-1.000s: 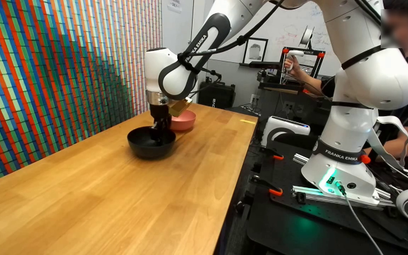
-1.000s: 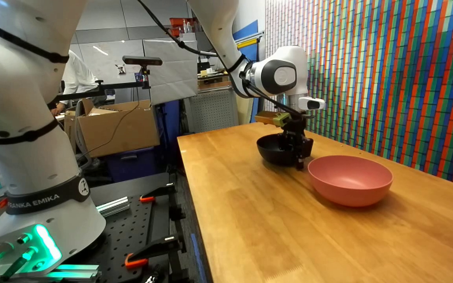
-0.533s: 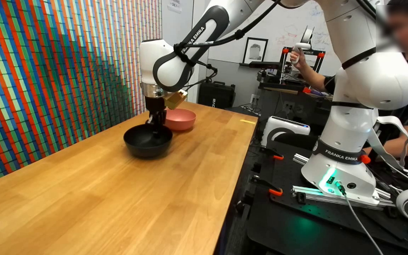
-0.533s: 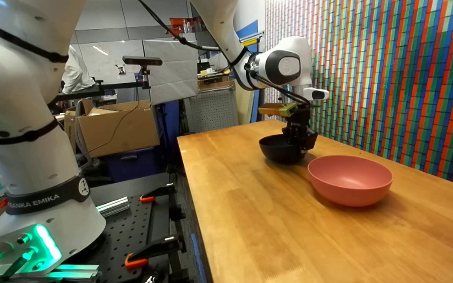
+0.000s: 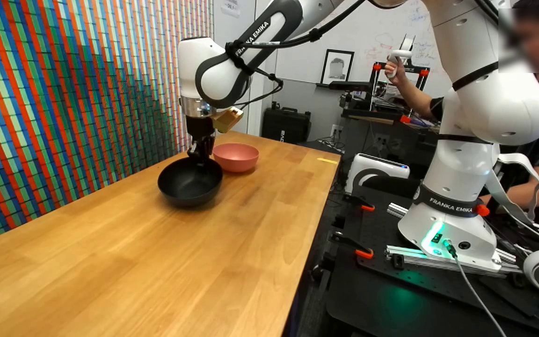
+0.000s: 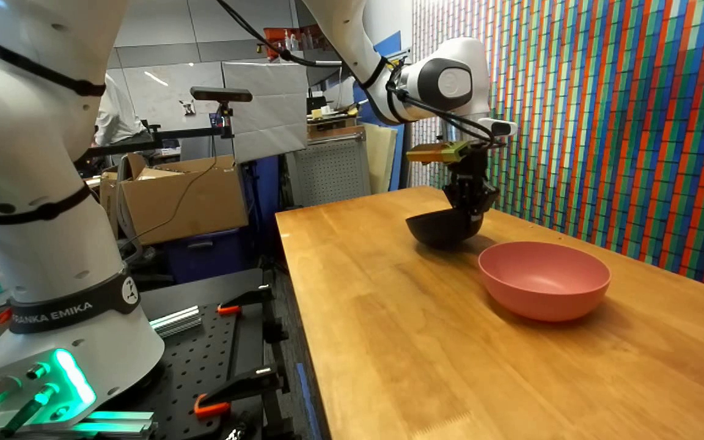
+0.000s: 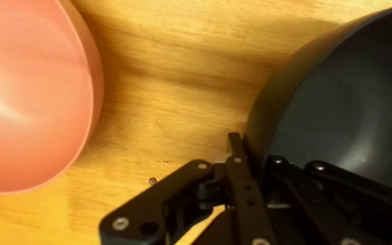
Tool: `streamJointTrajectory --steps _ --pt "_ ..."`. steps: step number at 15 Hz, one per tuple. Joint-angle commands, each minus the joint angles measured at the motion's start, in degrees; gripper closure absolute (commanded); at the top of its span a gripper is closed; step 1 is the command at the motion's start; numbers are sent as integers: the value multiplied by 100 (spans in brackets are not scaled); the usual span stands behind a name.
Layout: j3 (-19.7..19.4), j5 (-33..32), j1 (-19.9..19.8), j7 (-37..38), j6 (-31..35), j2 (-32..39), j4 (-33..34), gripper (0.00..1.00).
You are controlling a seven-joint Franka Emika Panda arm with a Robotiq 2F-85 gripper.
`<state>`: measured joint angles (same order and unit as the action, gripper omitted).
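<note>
The gripper [image 7: 255, 149] is closed to a narrow gap on the rim of the black bowl [image 7: 332, 102], straddling the bowl's wall at the lower right of the wrist view. The black bowl occupies the right side of that view and is tilted in both exterior views. The pink bowl [image 6: 544, 284] stands upright on the wooden bench [image 6: 388, 342], right of centre in an exterior view, near but apart from the black bowl. A multicoloured striped panel [image 6: 621, 122] fills the upper right; a cardboard box [image 6: 184, 198] is at left.

Black bowl [image 5: 189, 183] tilted, mouth up, rim pinched in claw [image 7: 255, 151].
</note>
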<state>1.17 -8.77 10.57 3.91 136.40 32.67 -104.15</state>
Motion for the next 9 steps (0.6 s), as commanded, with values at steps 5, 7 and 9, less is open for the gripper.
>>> streamJointTrajectory --steps 5,7,9 --pt "14 -71 3 -55 -598 179 871 98" --pt "-2 -42 -18 -27 -709 248 1163 98" --pt "-34 -9 -70 -14 -823 297 1455 98"
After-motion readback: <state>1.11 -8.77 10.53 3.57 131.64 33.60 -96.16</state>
